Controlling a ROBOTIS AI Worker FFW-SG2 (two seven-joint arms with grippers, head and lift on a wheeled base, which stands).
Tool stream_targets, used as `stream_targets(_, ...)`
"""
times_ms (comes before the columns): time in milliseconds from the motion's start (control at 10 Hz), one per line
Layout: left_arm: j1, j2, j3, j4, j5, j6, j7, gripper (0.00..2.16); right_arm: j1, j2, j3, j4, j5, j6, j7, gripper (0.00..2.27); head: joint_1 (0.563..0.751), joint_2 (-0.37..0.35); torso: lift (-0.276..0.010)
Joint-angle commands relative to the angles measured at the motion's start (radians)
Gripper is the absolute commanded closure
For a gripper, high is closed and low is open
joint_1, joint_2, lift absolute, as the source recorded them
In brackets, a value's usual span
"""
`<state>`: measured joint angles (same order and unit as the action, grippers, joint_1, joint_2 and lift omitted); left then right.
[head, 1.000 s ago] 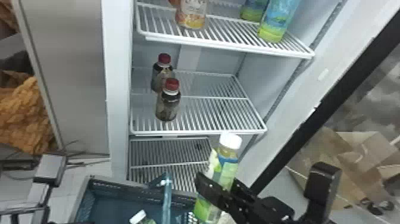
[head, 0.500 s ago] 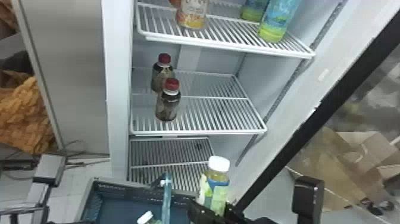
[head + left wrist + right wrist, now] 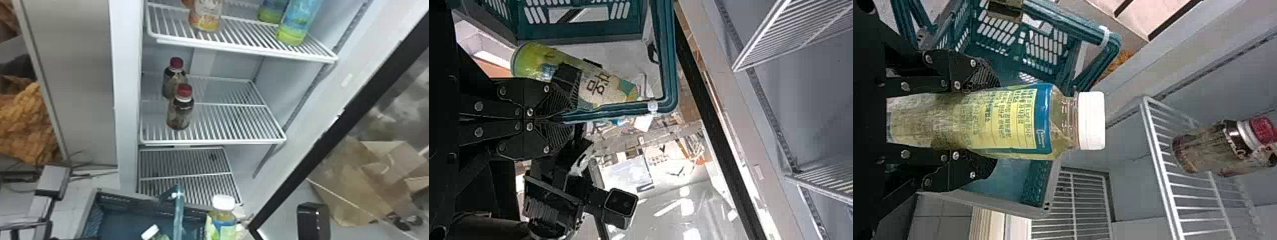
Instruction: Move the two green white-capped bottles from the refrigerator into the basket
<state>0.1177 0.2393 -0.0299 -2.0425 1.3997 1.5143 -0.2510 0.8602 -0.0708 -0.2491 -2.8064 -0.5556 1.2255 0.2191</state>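
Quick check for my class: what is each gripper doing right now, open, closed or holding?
Left gripper: closed.
Right gripper: closed around a green white-capped bottle.

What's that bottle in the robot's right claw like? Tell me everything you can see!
The bottle looks like see-through plastic, greenish yellow inside. A white cap sits on its clear neck. Its label is yellow, green and blue, with lots of tiny writing. The bottle is roughly upright, cap up, by the right side of the basket. The right claw pinches it from both sides with black fingers. It looks nearly full.
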Motion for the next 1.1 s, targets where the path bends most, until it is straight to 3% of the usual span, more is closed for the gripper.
stream_targets(0,0.0,0.0,0.0,0.002,0.0,0.0,0.001,1.16,-0.014,-0.003,0.002,0.024,-0.005,0.004,-0.001,0.84,0.695,-0.35,-0.263)
stream_targets(200,0.0,0.0,0.0,0.002,0.002,0.0,0.001,1.16,-0.033,-0.004,0.014,0.059,-0.023,0.004,0.0,0.83,0.695,-0.35,-0.263)
stream_targets(500,0.0,0.0,0.002,-0.001,0.002,0.0,-0.001,1.16,-0.038,-0.004,0.016,0.064,-0.027,0.011,-0.001,0.53,0.695,-0.35,-0.263)
stream_targets(1000,0.005,0.0,0.004,-0.001,0.006,0.0,-0.001,1.16,-0.033,0.0,0.008,0.066,-0.013,-0.02,-0.001,0.54,0.695,-0.35,-0.263)
